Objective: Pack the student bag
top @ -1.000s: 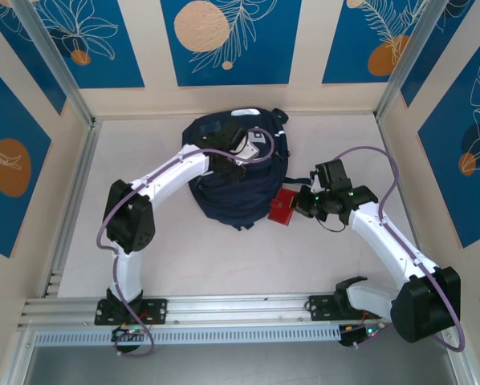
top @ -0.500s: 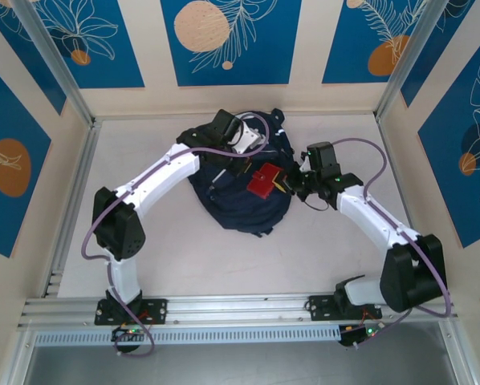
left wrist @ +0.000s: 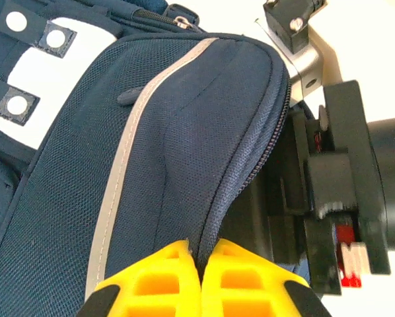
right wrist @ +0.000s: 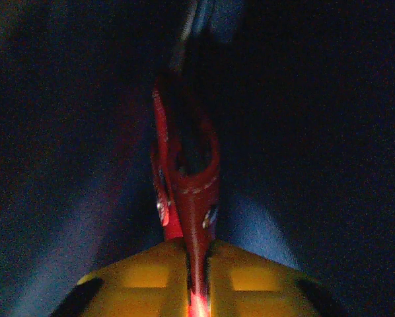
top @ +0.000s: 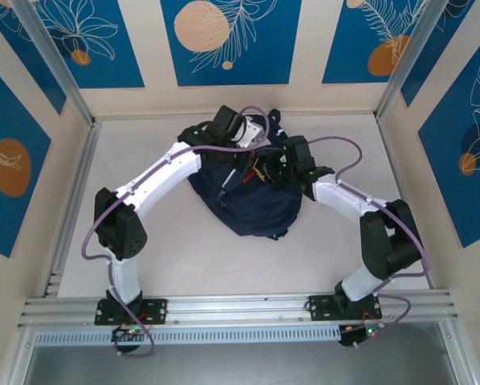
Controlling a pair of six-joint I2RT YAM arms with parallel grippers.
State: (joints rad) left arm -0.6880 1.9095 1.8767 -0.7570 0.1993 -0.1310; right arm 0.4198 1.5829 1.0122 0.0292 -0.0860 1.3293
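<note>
Student bag (top: 256, 204): dark navy mesh fabric, grey piping, white patch. Sits far-middle of the table (top: 168, 241), near its back edge. Left gripper (left wrist: 201, 261): pinched tight on the bag's zip edge. Right gripper (right wrist: 197, 254): narrow, holding red pouch (right wrist: 184, 178) inside the bag. A second ago the pouch was outside, beside the bag's right side.

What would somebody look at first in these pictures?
The big dark blue student bag grabs the eye first, sitting toward the far middle of the table. The left gripper pinches the edge of its zipper opening. The right gripper, in the dark inside the bag, pinches a bright red thing.
</note>
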